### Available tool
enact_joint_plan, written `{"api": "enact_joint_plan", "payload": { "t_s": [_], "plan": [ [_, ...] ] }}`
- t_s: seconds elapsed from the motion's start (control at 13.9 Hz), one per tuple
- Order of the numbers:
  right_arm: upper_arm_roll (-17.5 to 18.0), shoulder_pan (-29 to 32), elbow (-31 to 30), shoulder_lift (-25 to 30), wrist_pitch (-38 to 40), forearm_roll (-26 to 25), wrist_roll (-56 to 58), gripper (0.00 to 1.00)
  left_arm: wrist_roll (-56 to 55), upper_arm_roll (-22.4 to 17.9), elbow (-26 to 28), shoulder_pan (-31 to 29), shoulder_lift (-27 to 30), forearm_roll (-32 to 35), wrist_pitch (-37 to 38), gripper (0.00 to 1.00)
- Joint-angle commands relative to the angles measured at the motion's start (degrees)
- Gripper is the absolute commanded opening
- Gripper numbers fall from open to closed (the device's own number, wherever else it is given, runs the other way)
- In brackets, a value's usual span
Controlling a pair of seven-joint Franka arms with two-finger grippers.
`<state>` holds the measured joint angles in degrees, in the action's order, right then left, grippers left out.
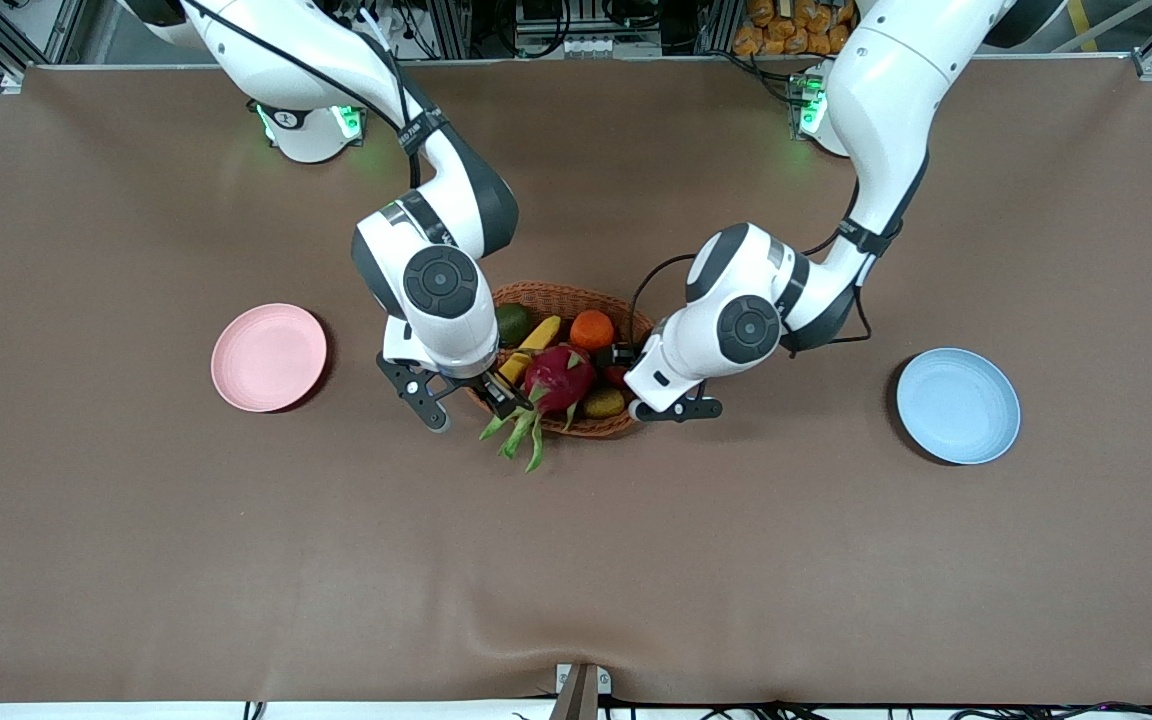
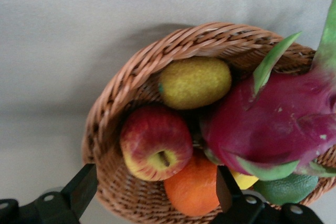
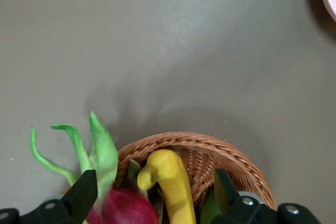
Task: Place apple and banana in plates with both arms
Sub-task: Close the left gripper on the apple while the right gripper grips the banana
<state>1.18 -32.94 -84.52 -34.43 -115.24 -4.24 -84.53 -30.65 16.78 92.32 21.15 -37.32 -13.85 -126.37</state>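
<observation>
Over the brown wicker basket in the middle of the bench, the right claw hangs with its two black fingers spread wide, holding nothing. In the right wrist view the slim yellow banana lies between those fingers, one end lifted against the basket's rim. The left claw is over the basket's end toward the left arm, its fingers likewise wide apart and empty; its wrist view shows the small red apple with yellowish patches between them, stem up, pressed beside a round orange fruit and a large magenta dragon fruit, with a yellow-green oval fruit just beside it.

The step in hand looks like the reach for both fruits; neither is gripped yet. Next, each claw probably needs to drop straight down and close, the left taking care not to catch the orange fruit or the dragon fruit crowding the apple.

Both plates sit bare and well apart from the basket: the pale pink round plate toward the right arm's end of the bench, the light blue round plate toward the left arm's end.
</observation>
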Motion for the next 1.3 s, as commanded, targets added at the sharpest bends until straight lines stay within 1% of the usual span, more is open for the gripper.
{"api": "enact_joint_plan", "payload": {
  "t_s": [0.0,0.29,0.5,0.58,0.65,0.72,0.79,0.86,0.94,1.01,1.08,1.15,1.23],
  "plan": [
    [-0.39,-0.89,1.72,-2.39,-0.43,-1.73,-1.16,0.9,-0.81,-0.61,-1.09,1.08,-1.79,-0.66,-3.17,1.0],
    [-0.3,-0.89,1.72,-2.83,-0.52,-1.47,-1.07,0.89,-0.28,-0.61,-1.09,1.26,-3.02,-0.22,-3.88,1.0],
    [-0.3,-0.89,1.64,-3.45,-0.52,-1.21,-0.63,0.85,-0.02,-0.78,-0.91,1.78,-3.29,-0.22,-4.59,1.0],
    [-0.3,-0.89,1.63,-3.8,-0.52,-1.12,-0.46,0.8,-0.02,-0.78,-0.82,1.87,-3.81,-0.22,-4.67,1.0],
    [-0.3,-0.89,1.63,-3.89,-0.52,-0.94,-0.37,0.72,0.07,-0.78,-0.82,1.87,-4.16,-0.13,-4.85,1.0],
    [-0.21,-0.89,1.55,-3.98,-0.86,-0.68,-0.28,0.69,0.07,-0.78,-0.91,1.96,-4.69,-0.13,-4.94,1.0],
    [-0.21,-0.98,1.46,-3.98,-1.65,-0.59,-0.28,0.69,0.07,-0.78,-0.74,2.14,-4.78,0.83,-5.02,0.97],
    [-0.21,-0.98,1.37,-3.98,-1.92,-0.59,-0.28,0.69,0.07,-0.78,-0.82,1.96,-4.78,2.49,-5.11,0.86],
    [-0.21,-0.98,1.37,-4.06,-1.92,-0.59,-0.28,0.69,-0.02,-0.78,-0.82,2.05,-4.7,3.12,-5.03,0.64],
    [-0.21,-0.98,1.37,-4.33,-2.01,-0.59,-0.37,0.69,-0.54,-0.78,-0.74,1.96,-4.17,3.12,-4.68,0.36],
    [-0.21,-0.98,1.37,-4.5,-2.18,-0.59,-0.37,0.69,-0.81,-0.78,-0.82,1.35,-3.65,3.12,-3.98,0.23],
    [-0.21,-0.98,1.37,-4.5,-2.79,-0.59,-0.37,0.69,-1.07,-0.7,-1.0,1.17,-3.03,3.12,-2.4,0.15],
    [-0.21,-0.98,1.37,-4.59,-2.98,-0.59,-0.46,0.68,-1.34,-0.78,-1.09,0.65,-1.72,3.04,-0.13,0.13]
  ]
}}
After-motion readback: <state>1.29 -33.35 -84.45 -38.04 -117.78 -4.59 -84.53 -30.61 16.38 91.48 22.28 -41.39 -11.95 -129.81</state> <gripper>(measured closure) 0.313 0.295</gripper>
